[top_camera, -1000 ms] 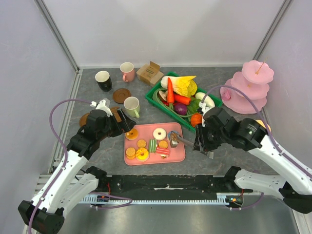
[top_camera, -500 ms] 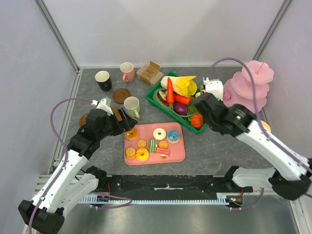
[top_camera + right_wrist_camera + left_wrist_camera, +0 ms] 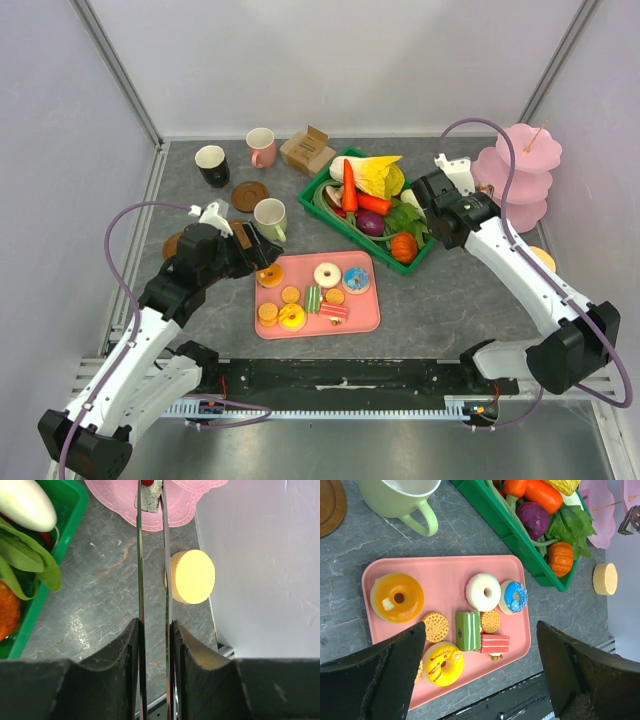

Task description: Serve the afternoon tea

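On the pink tray (image 3: 445, 570) lie iced donuts (image 3: 397, 597), round biscuits (image 3: 435, 627) and striped cake slices (image 3: 468, 630). My left gripper (image 3: 480, 629) hangs open above them, holding nothing. My right gripper (image 3: 153, 630) is shut on thin metal tongs (image 3: 139, 555). The tong tips pinch a small cake piece (image 3: 148, 495) at the edge of the pink tiered stand (image 3: 515, 180). The pale-green mug (image 3: 268, 215), black mug (image 3: 211, 165), pink mug (image 3: 261, 147) and a brown coaster (image 3: 250, 195) stand at the back left.
A green crate (image 3: 330, 215) of toy vegetables sits between the tray and the stand. A small cardboard box (image 3: 307, 150) is behind it. A yellow round disc (image 3: 192, 576) lies by the right wall, near the stand's foot.
My right arm lifted the tongs with a cake piece off the tray and swung back right to the pink stand. The left arm has not moved.
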Robot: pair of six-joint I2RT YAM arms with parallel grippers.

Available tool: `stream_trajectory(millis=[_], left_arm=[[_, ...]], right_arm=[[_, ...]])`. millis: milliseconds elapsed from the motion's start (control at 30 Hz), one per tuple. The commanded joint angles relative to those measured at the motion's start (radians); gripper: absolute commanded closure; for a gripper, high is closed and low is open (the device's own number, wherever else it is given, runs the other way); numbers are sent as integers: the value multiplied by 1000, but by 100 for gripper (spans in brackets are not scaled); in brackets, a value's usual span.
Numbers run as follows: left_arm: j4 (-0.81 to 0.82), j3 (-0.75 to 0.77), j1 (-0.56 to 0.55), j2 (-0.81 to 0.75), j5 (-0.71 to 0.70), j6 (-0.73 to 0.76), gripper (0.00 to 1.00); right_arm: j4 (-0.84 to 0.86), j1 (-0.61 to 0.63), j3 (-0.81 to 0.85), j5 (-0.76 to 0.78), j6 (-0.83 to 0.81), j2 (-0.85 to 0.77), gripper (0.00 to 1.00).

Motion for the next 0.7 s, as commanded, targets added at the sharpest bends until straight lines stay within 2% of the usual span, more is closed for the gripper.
stream_trajectory(millis=[0,400,667], left_arm=[[65,-17,4,0,32,-15,3],[74,-23,2,-1,32,-17,3],[85,-23,2,6,35,-17,3]], right_arm=[[111,-55,-40,-36,-120,20,71],[224,-195,-63,-120,-201,114,72],[240,-193,-74,-222,-226,22,73]])
